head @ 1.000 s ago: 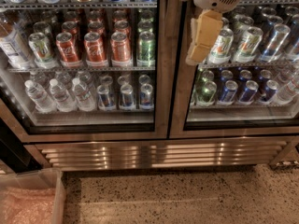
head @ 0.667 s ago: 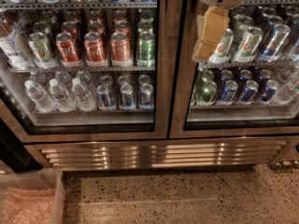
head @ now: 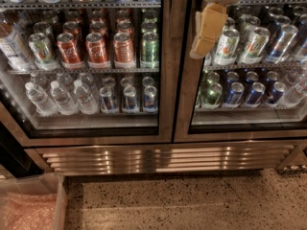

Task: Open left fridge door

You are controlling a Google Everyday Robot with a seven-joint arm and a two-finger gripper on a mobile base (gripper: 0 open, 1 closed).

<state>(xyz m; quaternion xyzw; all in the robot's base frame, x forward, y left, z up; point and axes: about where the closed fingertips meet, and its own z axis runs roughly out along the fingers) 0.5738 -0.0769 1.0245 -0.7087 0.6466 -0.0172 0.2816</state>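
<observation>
Up before the right door point(head: 240, 128), your gripper point(head: 206, 30), how wide you cannot tell, could snag that instead of the left door point(head: 91, 61).

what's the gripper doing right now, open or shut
Gripper: cannot be told; it hangs before the inner edge of the right fridge door, not on the left fridge door.

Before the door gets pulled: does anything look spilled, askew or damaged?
Nothing stands out. The left door looks shut, cans upright in rows. The gripper hangs before the right door, at its left edge.
</observation>
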